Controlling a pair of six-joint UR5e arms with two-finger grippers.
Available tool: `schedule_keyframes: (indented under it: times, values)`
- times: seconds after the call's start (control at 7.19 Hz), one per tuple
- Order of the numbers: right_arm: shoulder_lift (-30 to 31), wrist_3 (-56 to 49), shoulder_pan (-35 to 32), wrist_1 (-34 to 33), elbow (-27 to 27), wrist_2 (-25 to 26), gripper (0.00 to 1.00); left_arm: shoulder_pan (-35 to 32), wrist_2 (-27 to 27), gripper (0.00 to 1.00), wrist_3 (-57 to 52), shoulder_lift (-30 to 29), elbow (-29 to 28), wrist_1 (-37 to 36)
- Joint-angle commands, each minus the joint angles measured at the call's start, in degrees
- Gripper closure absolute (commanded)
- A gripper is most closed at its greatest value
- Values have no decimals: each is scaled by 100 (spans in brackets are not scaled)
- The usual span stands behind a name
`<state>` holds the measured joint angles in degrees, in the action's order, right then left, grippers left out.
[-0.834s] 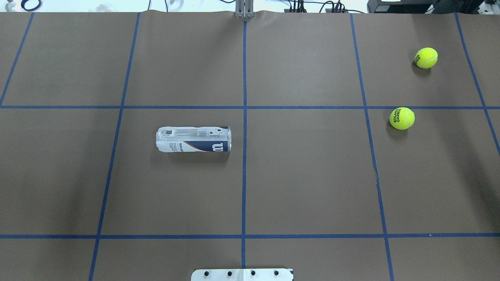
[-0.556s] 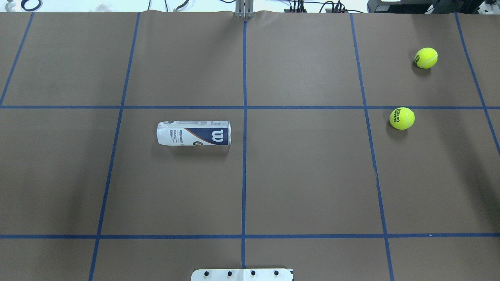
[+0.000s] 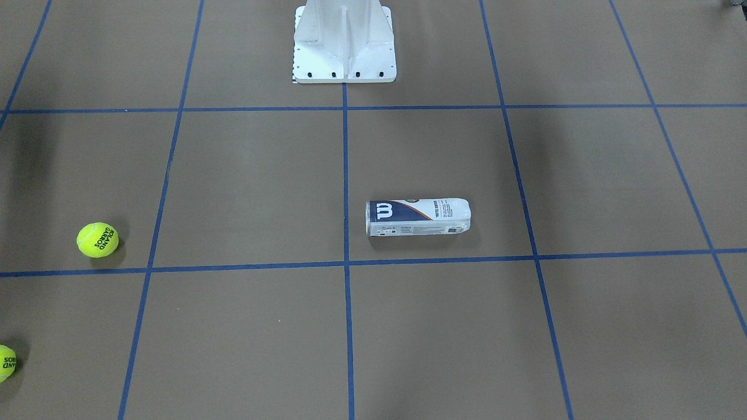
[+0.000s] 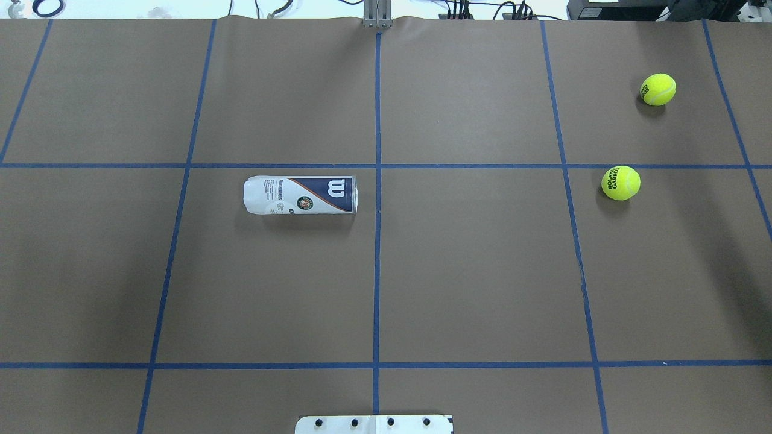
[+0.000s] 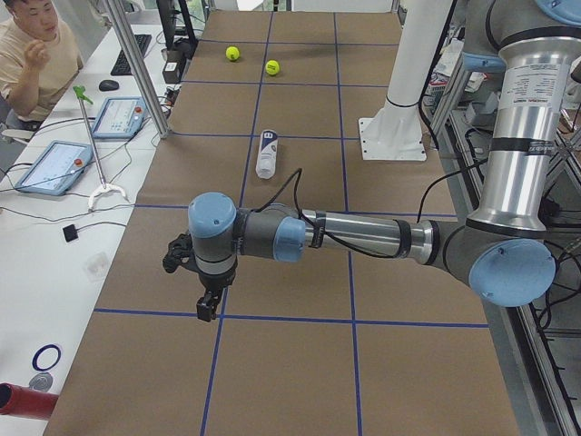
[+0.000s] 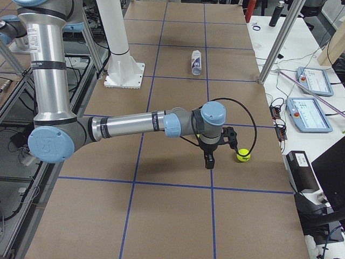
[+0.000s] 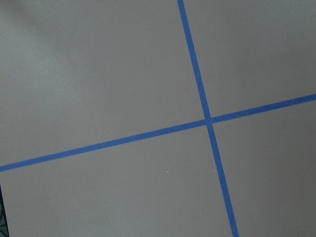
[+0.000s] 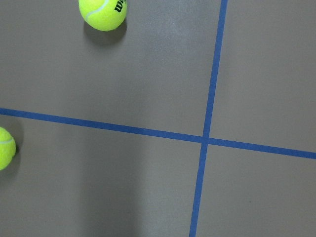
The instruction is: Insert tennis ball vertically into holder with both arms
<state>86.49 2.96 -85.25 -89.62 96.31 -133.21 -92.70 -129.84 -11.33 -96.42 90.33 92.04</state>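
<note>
Left of the centre tape, the tennis-ball can lies on its side, untouched; I judge it needs standing up first. The near tennis ball and far tennis ball wait at right by my right gripper; my left gripper hovers far left. I cannot tell how either's jaws stand.

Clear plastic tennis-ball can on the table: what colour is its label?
Clear plastic can: white and navy label, best in the overhead exterior view.
</note>
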Motion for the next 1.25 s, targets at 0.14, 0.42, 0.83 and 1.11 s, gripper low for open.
schedule_keyframes:
  times: [0.14,0.42,0.83,1.11]
  values:
    - [9,20,0,-29,11,-12,0,67,-128,0,34,-202,116,51]
    - [0,125,0,-29,20,-29,0,67,-1084,0,304,-123,64,269]
    - [0,134,0,-29,20,-30,0,120,-1087,0,587,-8,-15,1546]
    - [0,143,0,-29,20,-30,0,521,-1087,0,729,-567,29,2238]
